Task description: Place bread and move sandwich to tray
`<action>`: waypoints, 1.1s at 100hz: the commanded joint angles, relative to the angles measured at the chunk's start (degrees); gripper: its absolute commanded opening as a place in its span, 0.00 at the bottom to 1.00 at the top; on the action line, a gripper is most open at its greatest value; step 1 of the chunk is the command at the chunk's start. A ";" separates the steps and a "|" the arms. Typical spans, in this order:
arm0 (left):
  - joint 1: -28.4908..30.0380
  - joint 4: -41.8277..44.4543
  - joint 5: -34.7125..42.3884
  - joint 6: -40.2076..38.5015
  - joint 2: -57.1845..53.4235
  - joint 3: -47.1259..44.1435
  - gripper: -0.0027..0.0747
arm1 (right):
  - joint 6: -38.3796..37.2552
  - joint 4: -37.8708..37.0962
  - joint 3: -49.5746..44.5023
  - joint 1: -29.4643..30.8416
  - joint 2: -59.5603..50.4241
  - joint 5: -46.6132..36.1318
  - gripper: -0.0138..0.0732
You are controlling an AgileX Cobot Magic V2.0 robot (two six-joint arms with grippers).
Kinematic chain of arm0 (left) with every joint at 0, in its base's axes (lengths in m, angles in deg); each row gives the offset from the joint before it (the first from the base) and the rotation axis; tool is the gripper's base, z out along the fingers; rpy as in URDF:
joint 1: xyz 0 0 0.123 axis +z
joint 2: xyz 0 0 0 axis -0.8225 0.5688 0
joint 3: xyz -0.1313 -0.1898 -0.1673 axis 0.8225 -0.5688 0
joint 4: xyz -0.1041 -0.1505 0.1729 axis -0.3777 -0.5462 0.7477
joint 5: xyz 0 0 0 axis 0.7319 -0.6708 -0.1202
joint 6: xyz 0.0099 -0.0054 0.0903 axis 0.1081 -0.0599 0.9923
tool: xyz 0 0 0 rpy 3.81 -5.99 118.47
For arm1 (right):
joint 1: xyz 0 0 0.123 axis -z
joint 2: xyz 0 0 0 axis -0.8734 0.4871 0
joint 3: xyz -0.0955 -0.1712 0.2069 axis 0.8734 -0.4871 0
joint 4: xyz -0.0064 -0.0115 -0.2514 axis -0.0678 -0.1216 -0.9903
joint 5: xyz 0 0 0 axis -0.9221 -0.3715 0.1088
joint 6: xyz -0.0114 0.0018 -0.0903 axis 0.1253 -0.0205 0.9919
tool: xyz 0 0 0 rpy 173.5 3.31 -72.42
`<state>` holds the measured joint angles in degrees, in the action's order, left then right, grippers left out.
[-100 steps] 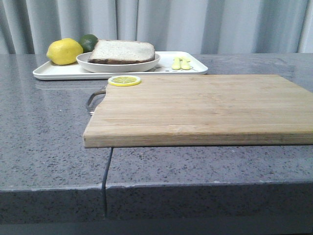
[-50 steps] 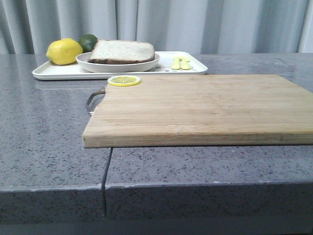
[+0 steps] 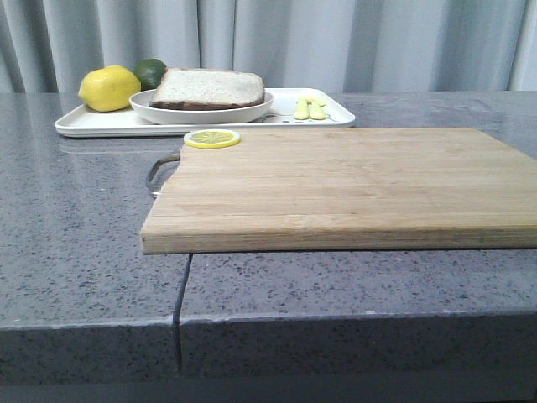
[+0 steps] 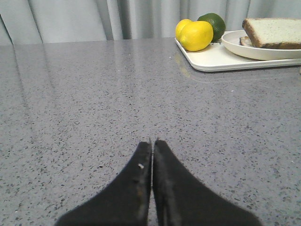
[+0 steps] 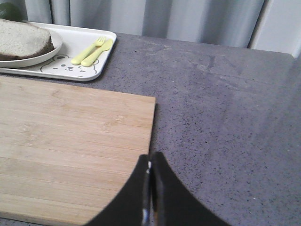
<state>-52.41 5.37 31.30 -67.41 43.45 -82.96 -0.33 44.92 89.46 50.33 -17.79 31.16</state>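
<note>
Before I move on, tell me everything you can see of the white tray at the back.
The tray is a flat white rectangle with rounded corners and a low rim, plastic-looking, lying level on the grey counter behind the cutting board. A bear drawing marks its floor. It carries a lemon, a lime, a round white plate holding the sandwich, and a yellow fork and spoon. Neither gripper touches it.

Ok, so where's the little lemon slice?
In the front view, the lemon slice lies on the far left corner of the wooden cutting board, just in front of the white tray that holds the plate.
</note>
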 commanded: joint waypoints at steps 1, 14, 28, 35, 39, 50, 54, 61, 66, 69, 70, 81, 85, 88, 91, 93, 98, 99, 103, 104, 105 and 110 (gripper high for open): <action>0.16 -0.16 4.21 -0.26 -1.94 -0.90 0.01 | -0.07 -0.76 1.57 0.29 0.43 -4.41 0.08; 0.16 -0.16 4.21 -0.26 -1.94 -0.90 0.01 | -0.07 -0.76 1.57 0.29 0.43 -4.41 0.08; 0.16 -0.16 4.21 -0.26 -1.94 -0.90 0.01 | 0.51 -1.59 1.57 0.29 0.43 -4.55 0.08; 0.16 -0.16 4.21 -0.26 -1.94 -0.90 0.01 | 0.51 -1.85 0.94 0.29 0.23 -5.09 0.08; 0.16 -0.16 4.21 -0.26 -1.94 -0.90 0.01 | 0.51 -1.85 0.10 0.29 -0.36 -6.32 0.08; 0.16 -0.16 4.21 -0.26 -1.94 -0.90 0.01 | 0.51 -1.85 -4.79 0.29 -3.70 -12.25 0.08; 0.16 -0.16 4.21 -0.26 -1.94 -0.90 0.01 | 0.51 -1.85 -7.08 0.29 -5.38 -14.20 0.08; 0.16 -0.16 4.21 -0.26 -1.94 -0.90 0.01 | 0.51 -1.85 -10.96 0.29 -8.27 -17.53 0.08; 0.16 -0.16 4.21 -0.26 -1.94 -0.90 0.01 | 0.51 -1.85 -13.55 0.29 -10.22 -19.19 0.08; 0.16 -0.16 4.21 -0.26 -1.94 -0.90 0.01 | 0.51 -1.85 -14.92 0.29 -11.61 -19.98 0.08; 0.16 -0.16 4.21 -0.26 -1.94 -0.90 0.01 | 0.51 -1.85 -15.58 0.29 -11.87 -20.10 0.08; 0.16 -0.16 4.21 -0.26 -1.94 -0.90 0.01 | 0.51 -1.29 -19.58 0.29 -15.79 -20.27 0.08; 0.16 -0.16 4.21 -0.26 -1.94 -0.90 0.01 | 0.51 -0.79 -20.95 0.29 -16.81 -20.27 0.08; 0.16 -0.16 4.21 -0.26 -1.94 -0.90 0.01 | 0.51 -0.45 -21.82 0.29 -17.73 -20.27 0.08; 0.16 -0.16 4.21 -0.26 -1.94 -0.90 0.01 | 0.51 -0.07 -22.82 0.29 -18.39 -20.27 0.08; 0.16 -0.16 4.21 -0.26 -1.94 -0.90 0.01 | 0.51 0.12 -23.21 0.29 -18.82 -20.27 0.08; 0.16 -0.16 4.21 -0.26 -1.94 -0.90 0.01 | 0.51 0.76 -24.64 0.35 -19.79 -20.27 0.08; 0.16 -0.16 4.21 -0.26 -1.94 -0.90 0.01 | 0.51 0.89 -24.80 0.34 -19.92 -20.27 0.08; 0.16 -0.16 4.21 -0.26 -1.94 -0.90 0.01 | 0.51 1.28 -25.81 0.62 -20.66 -20.33 0.08; 0.16 -0.16 4.21 -0.26 -1.94 -0.90 0.01 | 0.51 1.45 -25.96 0.67 -20.88 -20.39 0.08; 0.16 -0.16 4.21 -0.26 -1.94 -0.90 0.01 | 0.51 1.46 -26.30 0.77 -21.00 -20.39 0.08; 0.16 -0.16 4.21 -0.26 -1.94 -0.90 0.01 | 0.51 1.94 -26.87 1.16 -21.73 -20.03 0.08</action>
<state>-52.41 5.37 31.30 -67.41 43.45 -82.96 -0.23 46.04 62.93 50.65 -38.94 16.23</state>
